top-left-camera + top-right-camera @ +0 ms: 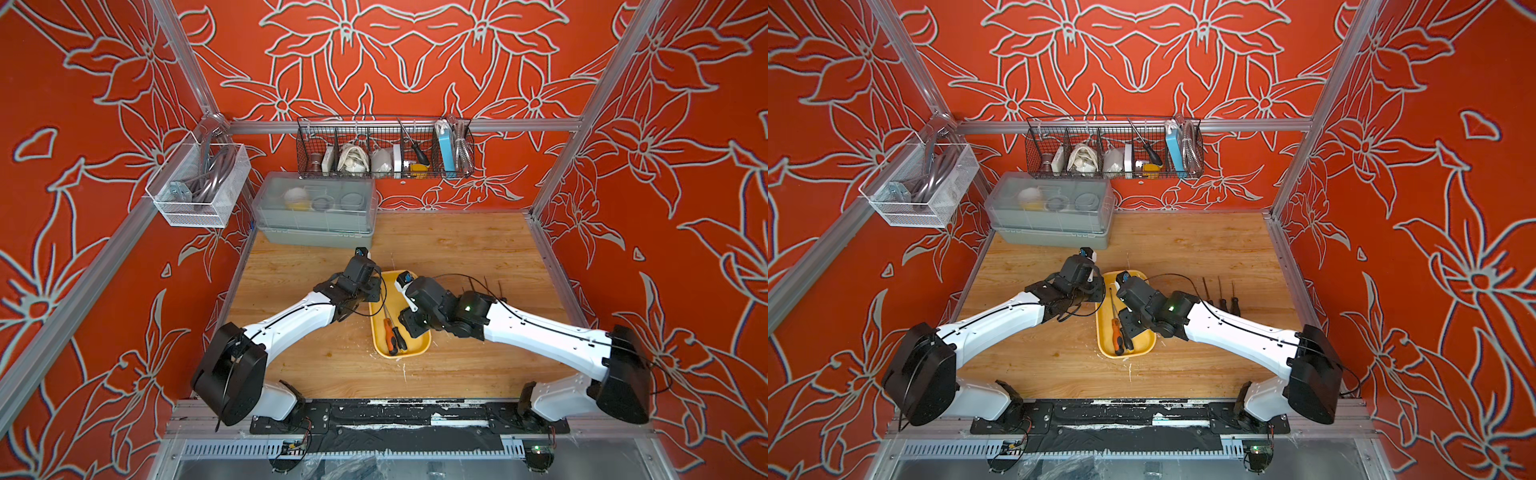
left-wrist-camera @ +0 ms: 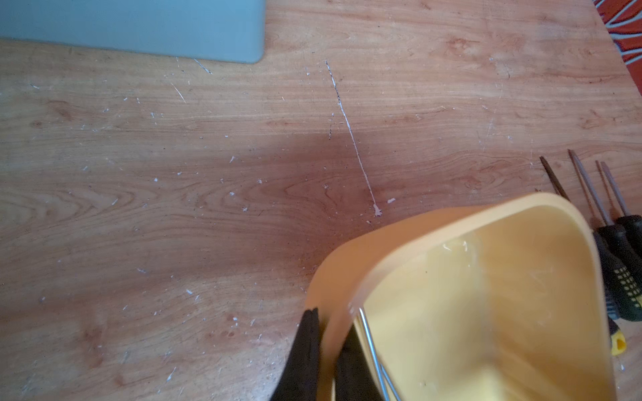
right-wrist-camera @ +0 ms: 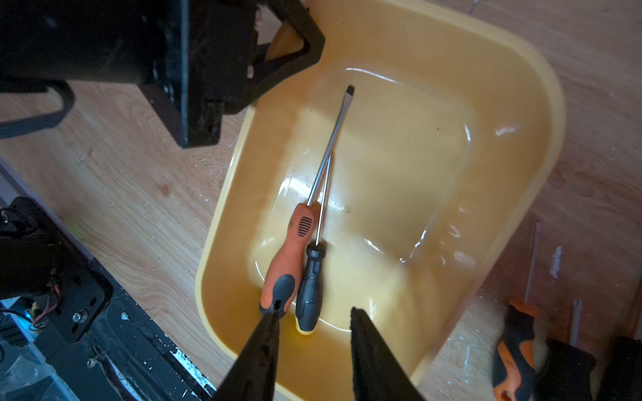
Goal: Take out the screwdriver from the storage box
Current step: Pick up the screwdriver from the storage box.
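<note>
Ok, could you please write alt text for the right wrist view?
An orange-handled screwdriver and a black-handled screwdriver lie side by side in a yellow tray on a wooden table. The open right gripper hangs close to their handle ends.

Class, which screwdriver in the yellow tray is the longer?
The orange-handled screwdriver; its shaft and handle both outstretch those of the black-handled screwdriver beside it.

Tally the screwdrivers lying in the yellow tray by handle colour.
Orange screwdriver: 1
Black screwdriver: 1
Total in the tray: 2
</note>
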`<state>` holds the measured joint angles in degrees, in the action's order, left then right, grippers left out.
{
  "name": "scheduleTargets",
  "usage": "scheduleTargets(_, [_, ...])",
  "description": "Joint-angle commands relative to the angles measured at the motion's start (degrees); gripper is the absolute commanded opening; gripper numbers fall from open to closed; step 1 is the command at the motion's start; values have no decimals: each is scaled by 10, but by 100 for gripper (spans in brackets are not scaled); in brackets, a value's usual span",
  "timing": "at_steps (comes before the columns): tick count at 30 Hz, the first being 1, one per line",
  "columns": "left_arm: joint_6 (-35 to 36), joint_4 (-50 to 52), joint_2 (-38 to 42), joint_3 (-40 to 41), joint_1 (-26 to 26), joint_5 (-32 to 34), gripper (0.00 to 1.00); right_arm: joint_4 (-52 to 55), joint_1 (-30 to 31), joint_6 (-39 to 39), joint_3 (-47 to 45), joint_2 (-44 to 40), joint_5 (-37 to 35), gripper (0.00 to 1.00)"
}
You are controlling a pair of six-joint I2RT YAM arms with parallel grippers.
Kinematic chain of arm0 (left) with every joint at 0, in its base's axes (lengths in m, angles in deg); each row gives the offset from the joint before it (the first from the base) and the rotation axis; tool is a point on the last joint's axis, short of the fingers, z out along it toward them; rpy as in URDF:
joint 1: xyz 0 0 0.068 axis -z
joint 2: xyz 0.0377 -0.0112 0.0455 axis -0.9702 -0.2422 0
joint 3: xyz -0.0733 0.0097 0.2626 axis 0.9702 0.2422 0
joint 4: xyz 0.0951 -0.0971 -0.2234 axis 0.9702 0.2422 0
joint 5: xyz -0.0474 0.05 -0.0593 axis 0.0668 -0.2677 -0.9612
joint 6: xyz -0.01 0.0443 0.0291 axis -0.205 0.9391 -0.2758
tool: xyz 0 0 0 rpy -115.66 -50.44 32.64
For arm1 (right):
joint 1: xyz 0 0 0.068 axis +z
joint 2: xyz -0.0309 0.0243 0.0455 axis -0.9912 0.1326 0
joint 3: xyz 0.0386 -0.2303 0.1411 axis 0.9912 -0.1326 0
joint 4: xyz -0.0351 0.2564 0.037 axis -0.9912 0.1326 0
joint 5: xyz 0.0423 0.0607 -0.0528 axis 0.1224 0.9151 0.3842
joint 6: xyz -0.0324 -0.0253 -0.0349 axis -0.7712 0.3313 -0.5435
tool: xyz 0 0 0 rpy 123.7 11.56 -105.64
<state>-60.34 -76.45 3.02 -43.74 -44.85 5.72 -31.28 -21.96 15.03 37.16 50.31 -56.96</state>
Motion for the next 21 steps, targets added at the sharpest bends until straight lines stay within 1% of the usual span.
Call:
scheduleTargets(1, [-7, -12, 2, -16, 2, -12, 0, -11, 4, 18, 4, 29, -5, 37])
scheduleTargets(3, [-8, -12, 2, -16, 2, -12, 0, -18, 4, 25, -4, 44, -2, 35])
scheduleTargets(8, [-8, -13, 2, -16, 2, -13, 0, -44, 4, 39, -27, 66, 4, 34])
scheduleTargets(16, [-7, -13, 4, -16, 2, -13, 0, -56, 4, 42, -28, 119, 15, 34])
scheduleTargets(21, [-8, -13, 3, -16, 2, -12, 0, -50, 4, 38, -26, 139, 10, 34])
